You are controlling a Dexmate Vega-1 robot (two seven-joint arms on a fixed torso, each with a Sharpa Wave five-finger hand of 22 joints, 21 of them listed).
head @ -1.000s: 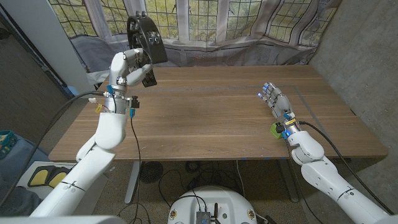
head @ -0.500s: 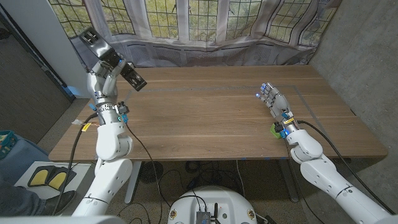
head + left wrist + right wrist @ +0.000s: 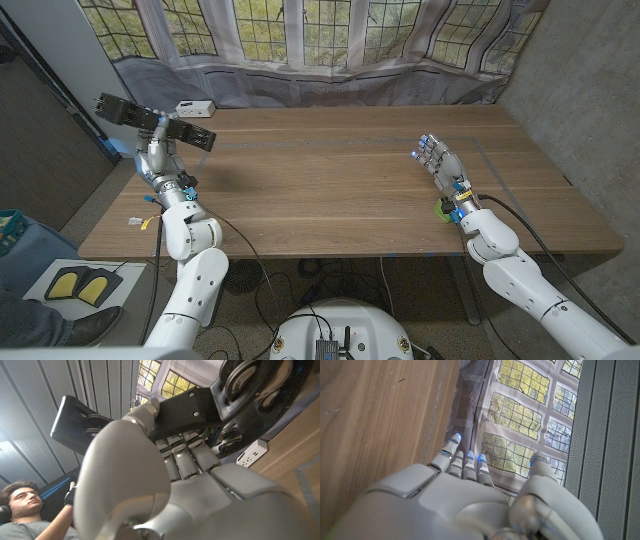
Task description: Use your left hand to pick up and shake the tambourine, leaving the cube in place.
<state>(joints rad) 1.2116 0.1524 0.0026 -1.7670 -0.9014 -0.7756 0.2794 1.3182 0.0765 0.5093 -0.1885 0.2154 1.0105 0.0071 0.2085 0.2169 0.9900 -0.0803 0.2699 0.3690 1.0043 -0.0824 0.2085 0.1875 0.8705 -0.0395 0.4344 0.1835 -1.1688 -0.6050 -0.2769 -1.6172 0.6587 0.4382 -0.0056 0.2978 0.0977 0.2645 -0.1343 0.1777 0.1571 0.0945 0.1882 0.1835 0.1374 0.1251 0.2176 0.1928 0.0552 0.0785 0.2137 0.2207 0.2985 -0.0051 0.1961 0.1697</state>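
Observation:
My left hand (image 3: 157, 134) is raised over the table's far left corner and grips the black tambourine (image 3: 188, 134), which lies nearly level and edge-on. In the left wrist view my fingers (image 3: 185, 457) wrap its black frame (image 3: 190, 405), and round metal jingles (image 3: 250, 382) show beside them. The small green cube (image 3: 442, 209) sits on the table at the right, close against my right wrist and partly hidden by it. My right hand (image 3: 440, 160) stays low over the table, fingers straight and apart, holding nothing; its palm (image 3: 445, 500) shows in the right wrist view.
A white power strip (image 3: 193, 107) lies at the wooden table's (image 3: 330, 180) far left edge, just behind the tambourine. Curtained windows run along the back. In the left wrist view a person (image 3: 25, 505) sits off to the side.
My left arm has swung the tambourine left and down, from above the table's far edge to its left corner, turning it edge-on. The right hand and cube have not moved.

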